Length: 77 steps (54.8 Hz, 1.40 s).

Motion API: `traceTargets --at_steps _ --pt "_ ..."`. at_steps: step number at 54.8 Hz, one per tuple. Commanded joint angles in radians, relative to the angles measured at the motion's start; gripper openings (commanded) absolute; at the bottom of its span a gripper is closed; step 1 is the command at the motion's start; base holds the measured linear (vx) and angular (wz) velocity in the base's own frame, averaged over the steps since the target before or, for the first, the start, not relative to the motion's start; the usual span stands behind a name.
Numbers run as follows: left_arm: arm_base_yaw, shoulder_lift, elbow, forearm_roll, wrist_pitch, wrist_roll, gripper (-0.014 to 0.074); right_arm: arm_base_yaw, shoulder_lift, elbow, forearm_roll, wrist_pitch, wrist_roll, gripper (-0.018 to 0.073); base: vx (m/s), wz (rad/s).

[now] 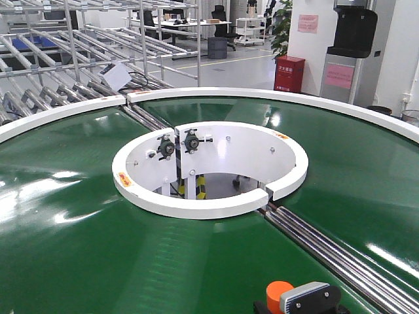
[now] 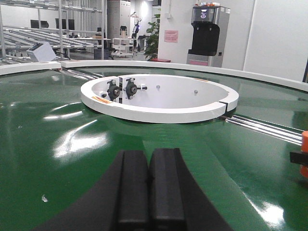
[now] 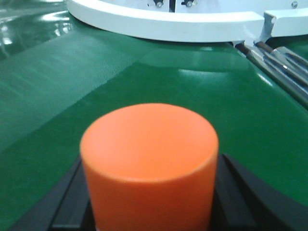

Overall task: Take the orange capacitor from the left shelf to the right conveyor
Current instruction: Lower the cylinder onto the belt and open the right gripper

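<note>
1. My right end effector [image 3: 149, 202] is hovering low over the right conveyor [image 3: 57, 96], clamping the orange capacitor [image 3: 149, 159] upright between its pads.
2. My left end effector [image 2: 149, 187] is hanging over the belt, fingers pressed together, gripping nothing.
3. I am seeing one capacitor and one white hub [image 1: 209, 167], with steel rollers [image 1: 340, 252] crossing beside it.

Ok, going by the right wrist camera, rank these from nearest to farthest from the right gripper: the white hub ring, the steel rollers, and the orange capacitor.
1. The orange capacitor, held between the right gripper's fingers, in the foreground centre.
2. The steel rollers, crossing the green belt at upper right.
3. The white hub ring, along the top edge; its near rim and the rollers' far end meet, so that pair is close.
</note>
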Motion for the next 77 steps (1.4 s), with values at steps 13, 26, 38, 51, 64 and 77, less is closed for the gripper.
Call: traceTargets --at_steps 13,26,38,51,64,77 --pt "-0.008 -0.005 -0.03 -0.005 -0.081 -0.006 -0.0006 -0.001 -0.039 -0.021 -0.042 -0.1 -0.003 0.016 0.0 0.0" --pt "-0.008 -0.005 -0.03 -0.005 -0.081 -0.006 -0.0006 -0.001 -0.039 -0.021 -0.058 -0.1 -0.002 0.0442 0.0 0.0" --pt "-0.008 -0.005 -0.03 -0.005 -0.081 -0.006 -0.0006 -0.001 -0.039 -0.021 -0.058 -0.1 0.013 0.0648 0.0 0.0" --pt "-0.008 -0.005 -0.03 -0.005 -0.081 -0.006 -0.0006 -0.001 -0.118 -0.015 -0.067 -0.07 0.013 0.0655 0.0 0.0" --pt "-0.008 -0.005 -0.03 -0.005 -0.081 -0.006 -0.0006 -0.001 -0.38 -0.015 -0.089 0.055 0.013 0.0592 0.0 0.0" --pt "-0.008 -0.005 -0.03 -0.005 -0.081 -0.006 -0.0006 -0.001 -0.842 -0.013 -0.09 0.486 0.014 0.0156 0.0 0.0"
